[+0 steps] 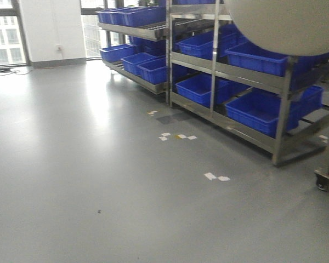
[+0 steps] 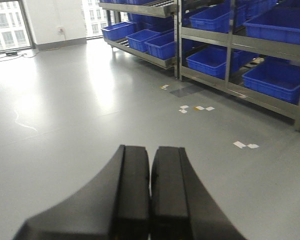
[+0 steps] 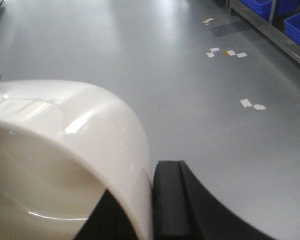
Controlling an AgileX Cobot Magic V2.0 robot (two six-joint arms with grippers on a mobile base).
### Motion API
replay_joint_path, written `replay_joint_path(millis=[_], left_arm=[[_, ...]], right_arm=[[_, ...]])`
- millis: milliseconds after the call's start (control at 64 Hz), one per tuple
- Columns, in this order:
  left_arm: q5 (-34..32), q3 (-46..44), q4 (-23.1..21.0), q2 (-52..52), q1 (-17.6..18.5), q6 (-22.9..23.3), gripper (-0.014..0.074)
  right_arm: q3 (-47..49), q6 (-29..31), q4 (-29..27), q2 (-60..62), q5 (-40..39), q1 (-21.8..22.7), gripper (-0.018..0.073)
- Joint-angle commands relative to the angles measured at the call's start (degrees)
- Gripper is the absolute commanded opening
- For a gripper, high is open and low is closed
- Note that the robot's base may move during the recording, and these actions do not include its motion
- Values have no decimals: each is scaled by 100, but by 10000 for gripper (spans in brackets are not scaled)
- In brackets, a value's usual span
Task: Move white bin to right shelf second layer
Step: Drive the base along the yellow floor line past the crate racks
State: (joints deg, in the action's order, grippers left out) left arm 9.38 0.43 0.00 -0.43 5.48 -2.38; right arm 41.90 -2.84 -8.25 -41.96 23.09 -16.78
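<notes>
white bin (image 3: 75, 130) held by right fingers (image 3: 167, 200), wall pinched between them, tub bulging out to their left. left fingers (image 2: 135, 175) pressed together, nothing in them. Ahead and right of both: steel racks (image 1: 230, 71) full of blue crates (image 1: 257, 57). Scattered tape marks (image 1: 216, 177) on grey floor (image 1: 71, 164) beyond the fingers.

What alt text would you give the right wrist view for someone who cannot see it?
The right pincer is shut on the wall of the white bin, which fills the lower left. Behind it lies grey floor with white tape marks, and blue crates on a steel rack at the upper right.
</notes>
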Motion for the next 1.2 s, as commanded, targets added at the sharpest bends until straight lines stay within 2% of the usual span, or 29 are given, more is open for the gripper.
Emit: replay_joint_path(millis=[0,1188], left_arm=[[-495,211,0,-81,34,18,85],[-495,211,0,-81,34,18,85]], right_arm=[[179,19,-41,55,-604,38,56],[179,19,-41,55,-604,38,56]])
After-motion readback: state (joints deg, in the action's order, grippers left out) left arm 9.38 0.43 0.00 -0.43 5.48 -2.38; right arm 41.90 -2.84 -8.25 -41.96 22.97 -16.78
